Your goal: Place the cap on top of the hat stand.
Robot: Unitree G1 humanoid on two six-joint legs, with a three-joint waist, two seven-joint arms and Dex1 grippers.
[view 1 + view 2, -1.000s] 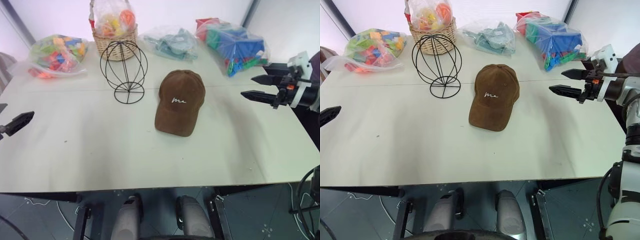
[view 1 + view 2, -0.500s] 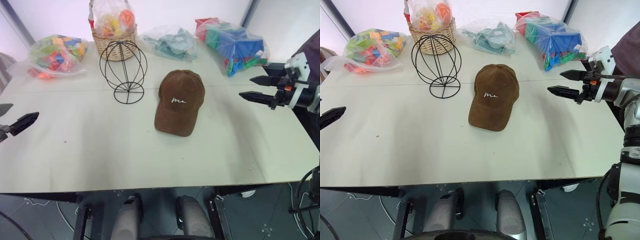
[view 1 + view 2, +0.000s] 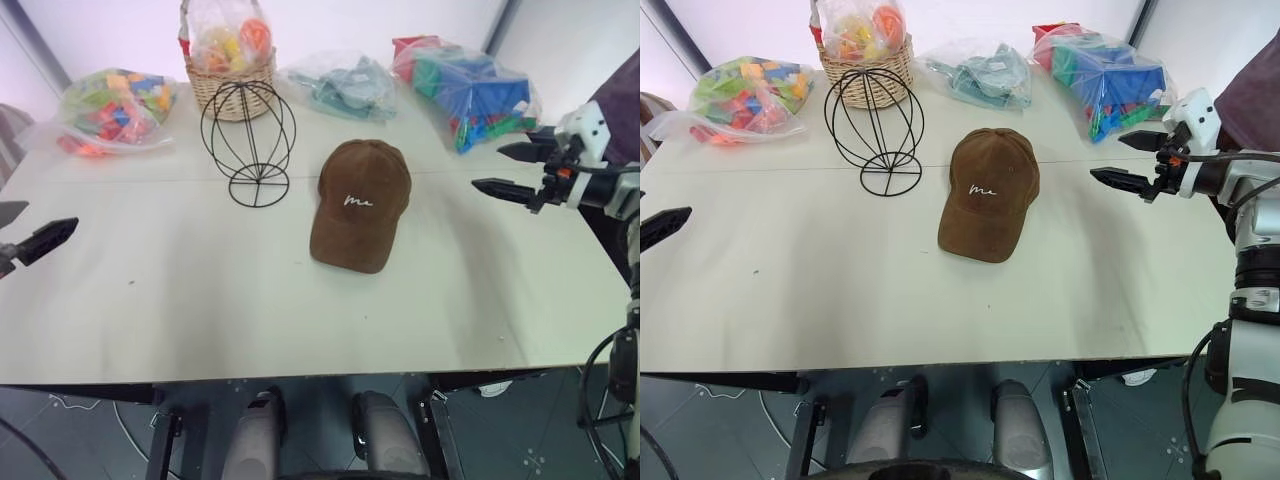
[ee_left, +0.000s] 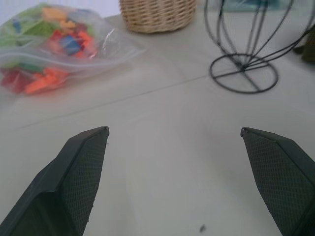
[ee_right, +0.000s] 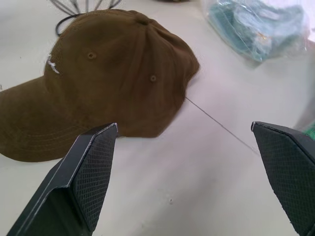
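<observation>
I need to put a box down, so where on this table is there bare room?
The near half of the table, in front of the cap and the hat stand, is bare. So is the strip between the cap and the right gripper. The far edge is crowded with bags and a basket.

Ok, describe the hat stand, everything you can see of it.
The hat stand is thin black wire: an open, head-sized sphere of crossing hoops, with a round wire base crossed by spokes. It stands upright and bare on the white table, toward the far side. The wicker basket sits right behind it; whether they touch I cannot tell. The brown cap lies on the table to its right, apart from it. Nothing grips or rests on it.
</observation>
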